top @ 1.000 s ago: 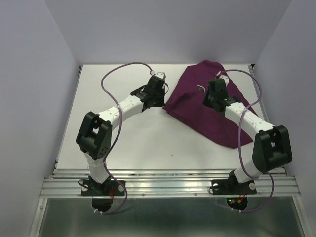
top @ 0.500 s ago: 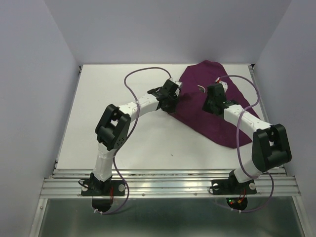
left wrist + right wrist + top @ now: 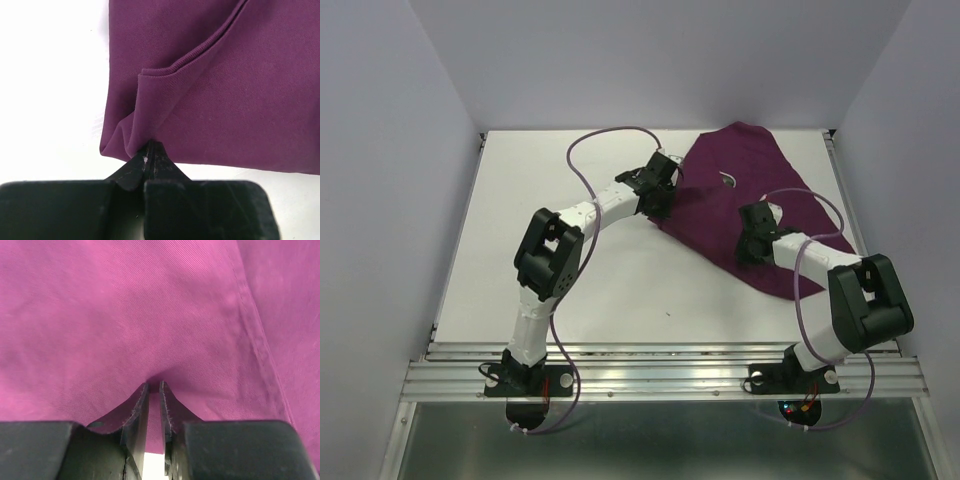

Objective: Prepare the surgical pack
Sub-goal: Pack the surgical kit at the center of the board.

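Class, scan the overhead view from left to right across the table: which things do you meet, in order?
In order: left gripper → small silver curved piece → right gripper. The purple cloth spans all three, so it is left unplaced.

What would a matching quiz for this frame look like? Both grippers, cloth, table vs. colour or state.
Things:
1. left gripper
2. right gripper
3. cloth
4. table

States:
A. white
B. dark purple, rumpled
C. shut on the cloth's left edge
D. slightly open over the cloth, near its front edge

Pairs: 1-C, 2-D, 3-B, 4-A
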